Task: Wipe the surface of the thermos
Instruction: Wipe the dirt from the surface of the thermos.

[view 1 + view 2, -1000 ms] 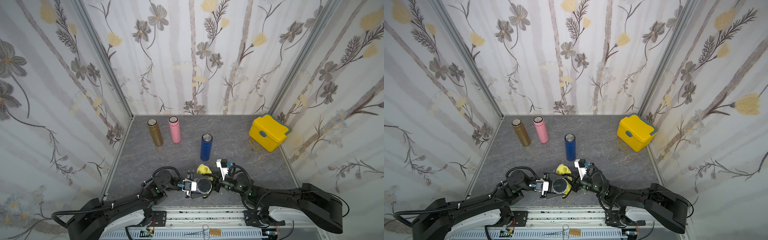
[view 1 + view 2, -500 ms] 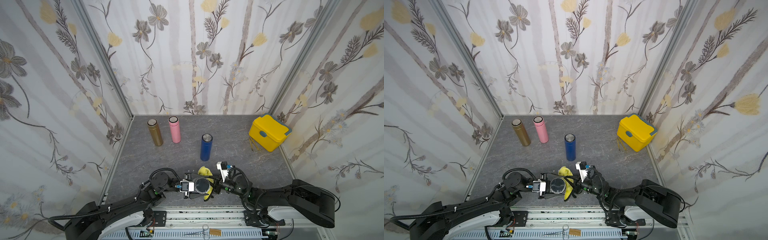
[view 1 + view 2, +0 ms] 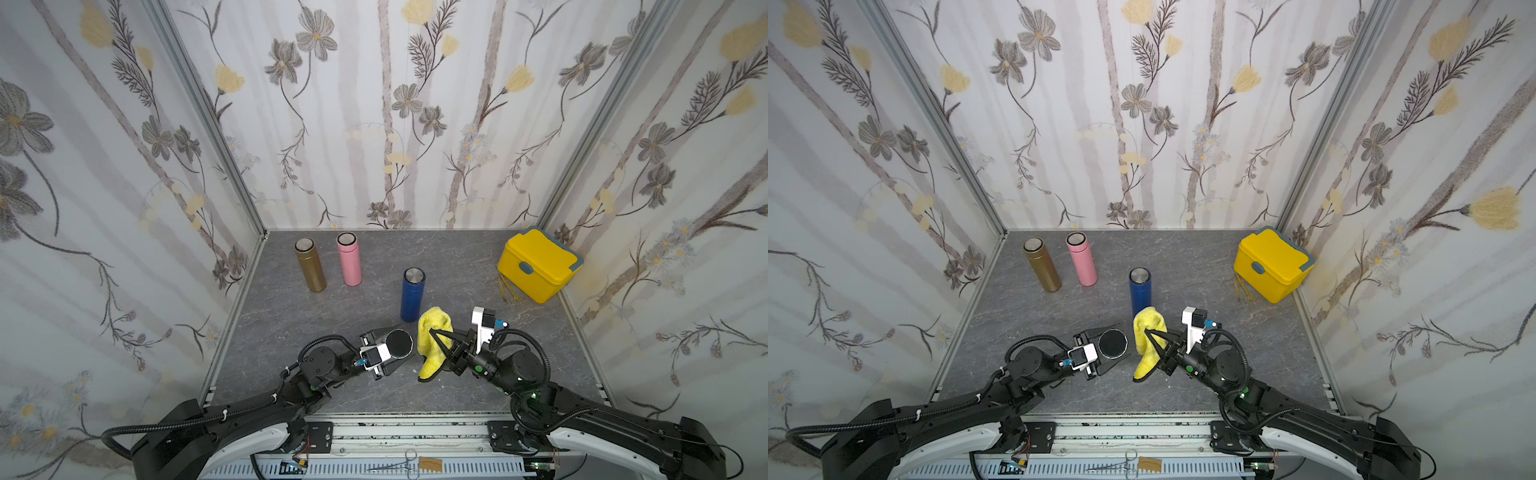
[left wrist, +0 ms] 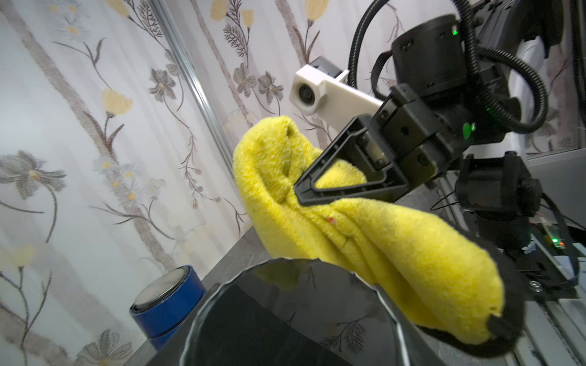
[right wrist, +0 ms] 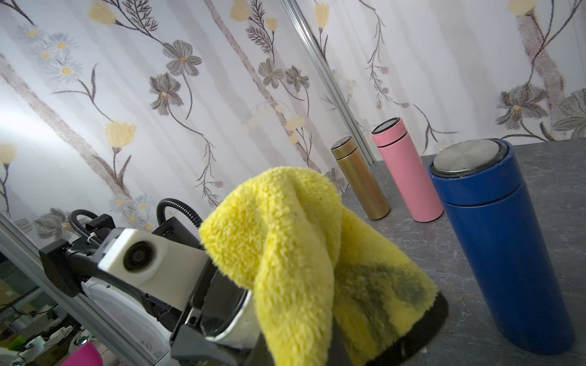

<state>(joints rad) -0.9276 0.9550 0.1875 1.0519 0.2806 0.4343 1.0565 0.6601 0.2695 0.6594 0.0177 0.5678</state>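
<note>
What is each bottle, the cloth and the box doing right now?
black thermos: gripped upright by left gripper
yellow cloth: pinched in right gripper, draped beside the black thermos
blue thermos: standing, capped
pink thermos: standing, capped
gold thermos: standing, capped
yellow box: lid shut

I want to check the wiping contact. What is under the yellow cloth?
The yellow cloth, pinched by the right gripper, hangs just beside the black thermos that the left gripper holds. The cloth does not touch its side.
</note>
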